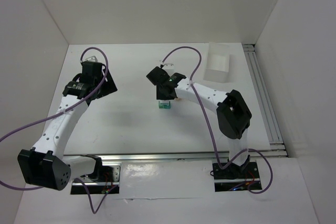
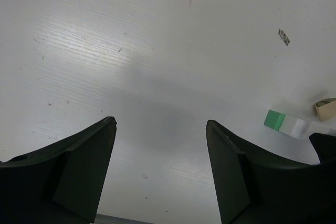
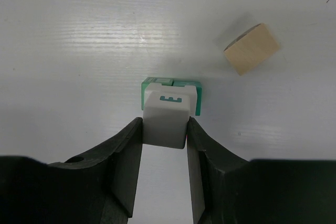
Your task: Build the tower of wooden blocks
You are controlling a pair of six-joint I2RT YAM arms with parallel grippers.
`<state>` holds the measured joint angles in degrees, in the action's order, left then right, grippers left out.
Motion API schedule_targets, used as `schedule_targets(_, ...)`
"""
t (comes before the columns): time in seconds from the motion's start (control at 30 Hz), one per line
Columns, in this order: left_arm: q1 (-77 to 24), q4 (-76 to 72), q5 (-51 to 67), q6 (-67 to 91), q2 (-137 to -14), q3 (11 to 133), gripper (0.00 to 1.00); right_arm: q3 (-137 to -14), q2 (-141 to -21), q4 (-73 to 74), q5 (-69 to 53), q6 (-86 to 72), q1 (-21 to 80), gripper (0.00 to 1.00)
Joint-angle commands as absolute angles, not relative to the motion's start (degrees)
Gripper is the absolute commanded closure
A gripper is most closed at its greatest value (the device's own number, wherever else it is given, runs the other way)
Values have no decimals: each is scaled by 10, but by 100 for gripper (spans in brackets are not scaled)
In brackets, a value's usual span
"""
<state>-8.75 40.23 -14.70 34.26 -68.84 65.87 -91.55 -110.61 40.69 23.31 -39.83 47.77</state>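
Note:
My right gripper [image 3: 164,129] is shut on a pale white cube with a teal letter E [image 3: 167,109]. It holds the cube directly over the teal-green block [image 3: 195,98] on the table; I cannot tell whether they touch. A tan wooden piece [image 3: 252,49] lies loose on the table to the right and beyond. In the top view the right gripper [image 1: 165,97] hangs over the green block [image 1: 165,106] at mid table. My left gripper [image 2: 160,129] is open and empty above bare table, left of the green block [image 2: 274,119] and the tan piece [image 2: 325,108].
A clear rectangular plastic tray [image 1: 218,62] stands at the back right. An aluminium rail [image 1: 262,93] runs along the right edge of the table and another along the near edge [image 1: 173,156]. White walls close in the table. The left gripper [image 1: 104,85] is at the far left.

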Motion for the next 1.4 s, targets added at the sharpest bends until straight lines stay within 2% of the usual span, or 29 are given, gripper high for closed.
schedule_targets(0.0,-84,390,-145,331,-673,657,18,-911,-1108,398,243,-409,483,68)
schedule_targets(0.97,-84,390,-145,331,-673,651,18,-917,-1125,404,232,-398,483,68)
schedule_targets(1.2,-84,390,-145,331,-673,651,18,-917,-1125,404,232,-398,483,65)
schedule_targets(1.37,-84,390,-145,331,-673,651,18,-917,-1125,404,232,-398,483,58)
